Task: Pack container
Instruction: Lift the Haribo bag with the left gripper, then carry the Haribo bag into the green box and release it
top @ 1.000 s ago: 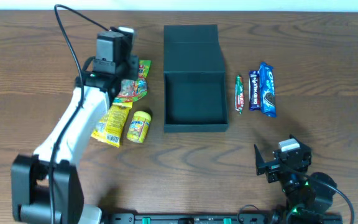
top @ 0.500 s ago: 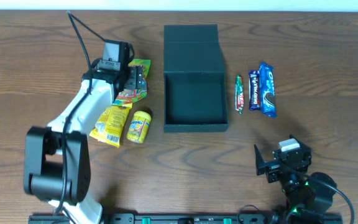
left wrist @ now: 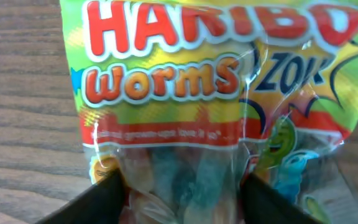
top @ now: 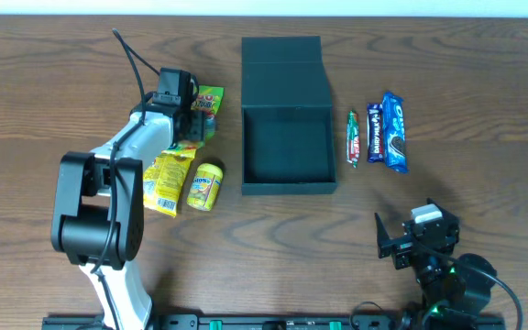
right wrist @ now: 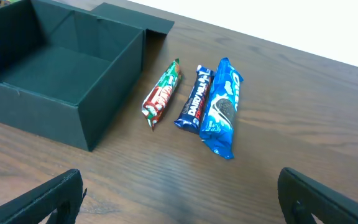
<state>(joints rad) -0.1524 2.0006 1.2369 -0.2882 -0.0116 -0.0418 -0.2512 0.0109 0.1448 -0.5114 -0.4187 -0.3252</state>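
Note:
The dark green container stands open in the table's middle, its flap lid laid back; it also shows in the right wrist view. Nothing shows inside it. My left gripper is down on a Haribo Worms bag left of the container. In the left wrist view the bag fills the frame and the fingers straddle its clear lower part, open, with the bag reaching under both. My right gripper is open and empty near the front edge.
A yellow packet and a small yellow tub lie beside the Haribo bag. Right of the container lie a green and red bar, a Dairy Milk bar and a blue Oreo pack, which also appears in the right wrist view.
My left gripper has come down onto the Haribo bag. The bag and the other snacks have not moved. The right arm is still.

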